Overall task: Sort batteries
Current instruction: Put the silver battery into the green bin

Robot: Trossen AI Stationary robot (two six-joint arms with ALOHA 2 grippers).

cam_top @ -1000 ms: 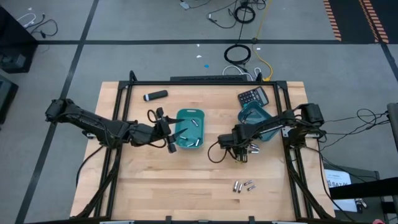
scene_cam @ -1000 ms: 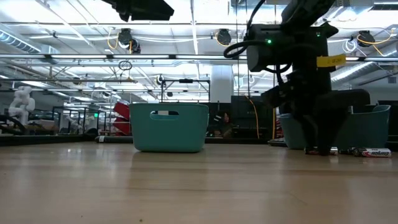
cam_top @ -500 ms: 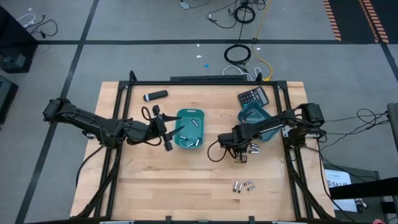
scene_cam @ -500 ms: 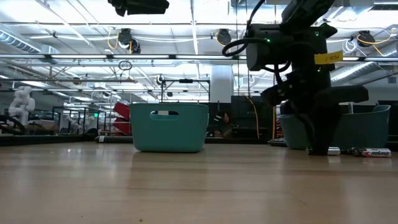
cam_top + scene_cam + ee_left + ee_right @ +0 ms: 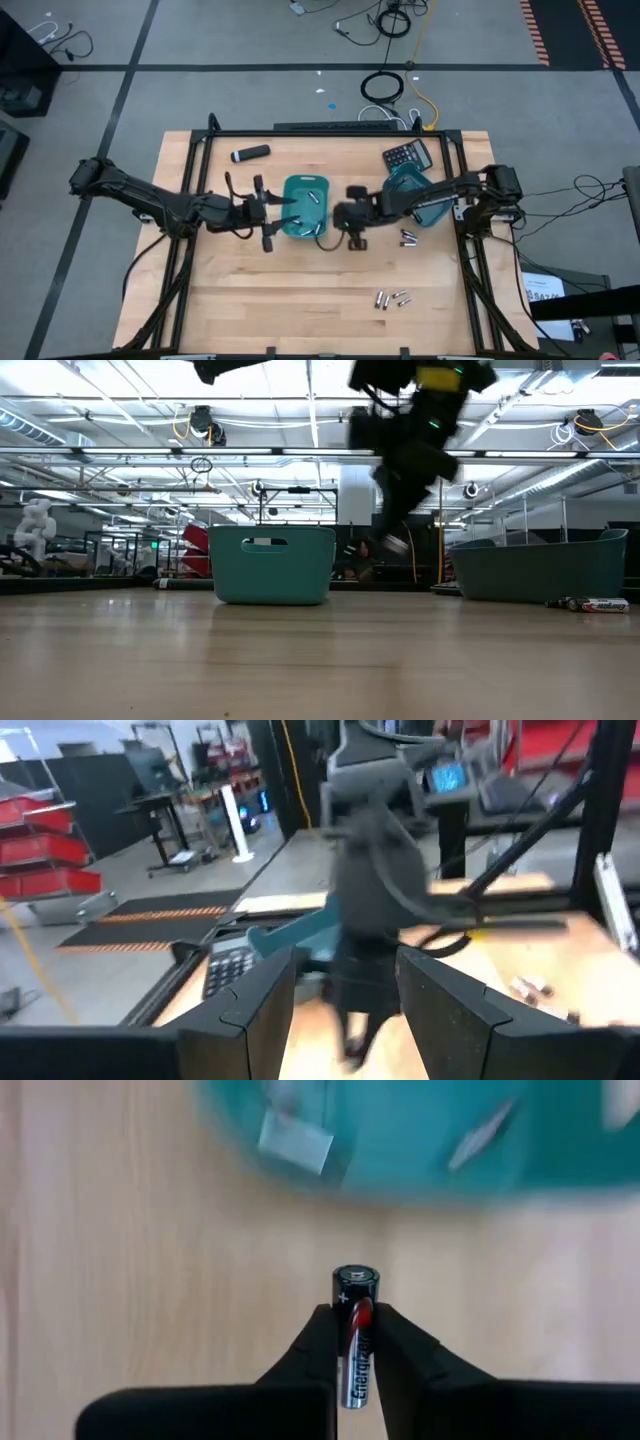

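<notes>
My right claw (image 5: 357, 1342) grips battery (image 5: 355, 1335) above worktop (image 5: 300, 290), beside teal bin (image 5: 292, 190); left claw (image 5: 268, 212) wide.

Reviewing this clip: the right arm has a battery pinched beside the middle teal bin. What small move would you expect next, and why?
Probably a short carry over the rim of the middle teal bin, then a release. The right gripper is shut on a battery, lifted off the table just beside that bin, which already holds several cells. The left gripper hangs open at the bin's other side, so the drop should stay toward the near edge.
</notes>
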